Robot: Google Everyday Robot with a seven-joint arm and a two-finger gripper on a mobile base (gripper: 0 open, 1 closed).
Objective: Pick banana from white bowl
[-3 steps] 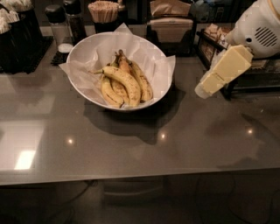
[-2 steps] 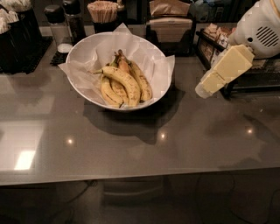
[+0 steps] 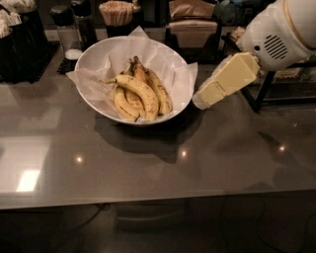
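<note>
The white bowl (image 3: 94, 59), lined with crinkled white paper, stands on the grey counter at the back centre-left. In it, the long curved yellow banana (image 3: 143, 93) with brown specks lies on top, its pale-green stem pointing left. A bunch of shorter bananas (image 3: 159, 91) lies under and behind it. My gripper (image 3: 205, 96), cream-coloured, reaches in from the upper right. Its tip hangs just right of the bowl's rim, above the counter, and touches nothing.
Behind the bowl stand a cup of wooden stirrers (image 3: 117, 14), a shaker jar (image 3: 64, 27), a napkin holder (image 3: 191, 27) and a black rack (image 3: 22, 47) at the left. A dark stand (image 3: 276, 86) is at the right. The counter's front edge (image 3: 148, 200) runs across the lower frame.
My gripper has moved left, closer to the bowl's right rim. The bowl and bananas have not moved.
</note>
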